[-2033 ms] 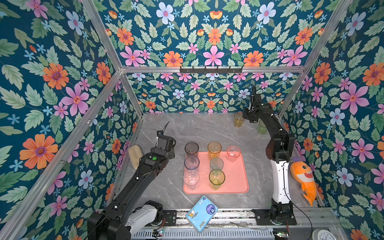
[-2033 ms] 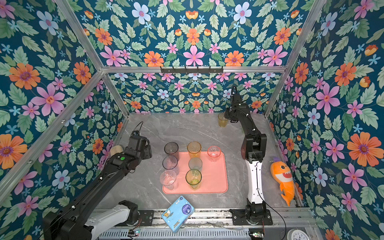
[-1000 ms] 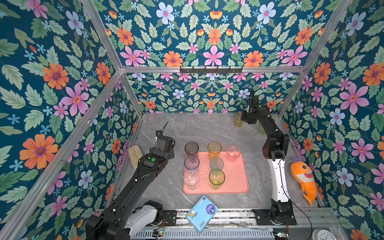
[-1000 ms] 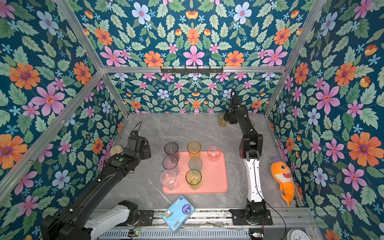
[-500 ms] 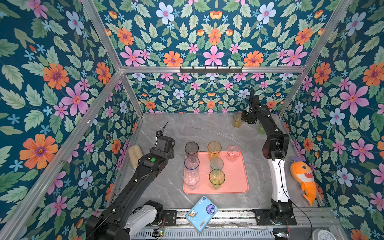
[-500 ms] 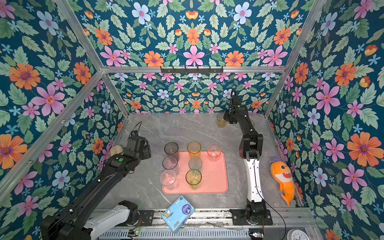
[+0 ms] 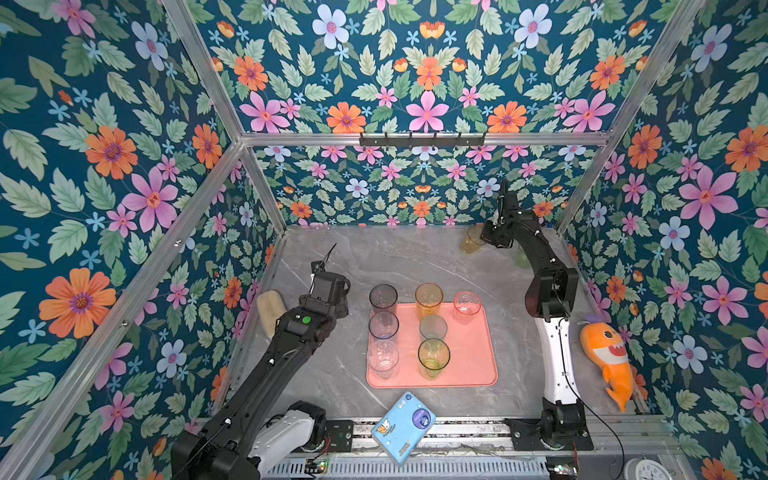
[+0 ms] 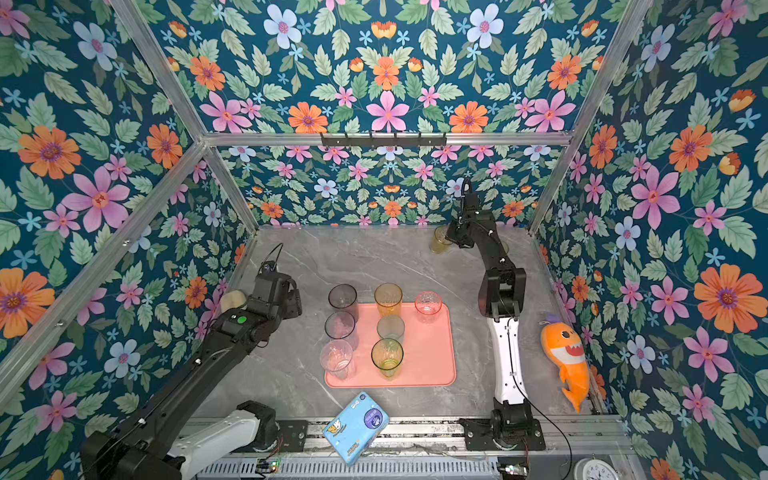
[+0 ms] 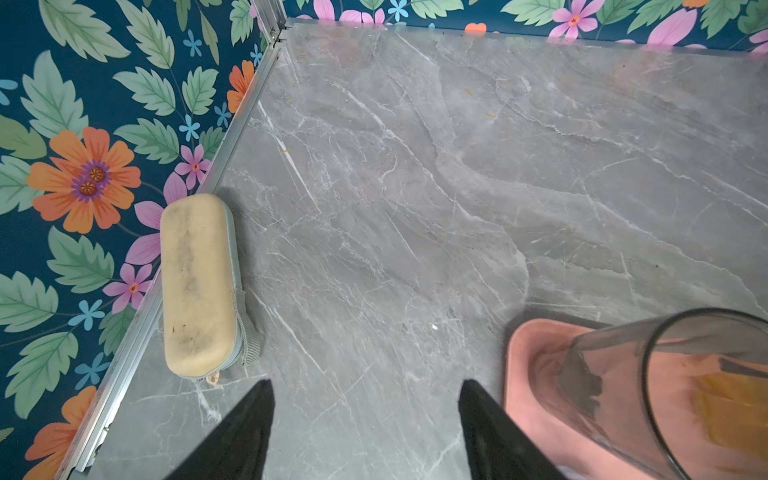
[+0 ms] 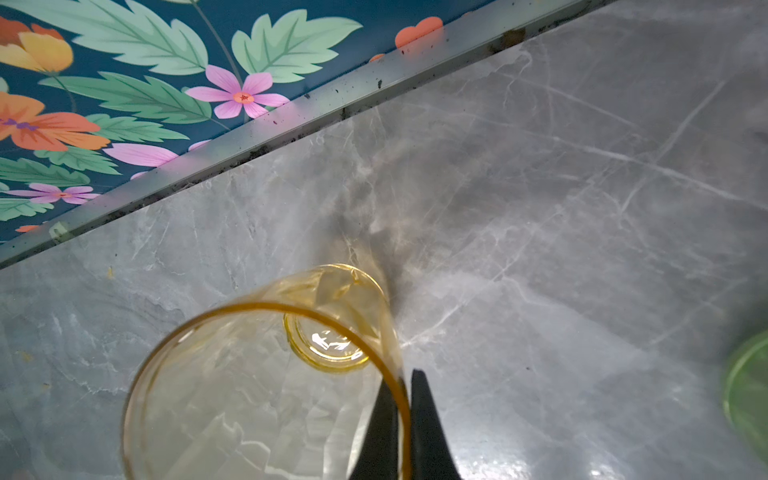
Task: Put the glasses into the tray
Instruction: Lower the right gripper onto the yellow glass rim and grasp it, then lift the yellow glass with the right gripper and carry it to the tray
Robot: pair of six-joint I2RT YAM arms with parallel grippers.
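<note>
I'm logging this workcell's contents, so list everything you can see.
tray: one, salmon pink, table centre
glasses: seven, grey, pale blue, clear, orange, teal, yellow-green, pink, standing in tray
amber glass: one, amber, far right
green glass: one, green, behind right arm
packet: one, blue, front edge
shark toy: one, orange, right wall
case: one, beige, left wall
clock: one, white, front right corner
left tool: one, black, open, beside tray
right tool: one, black, shut on amber glass rim

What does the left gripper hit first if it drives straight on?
Probably the bare marble tabletop: the open left gripper points between the beige pouch and the tray, with neither in line. Depth unclear.
</note>
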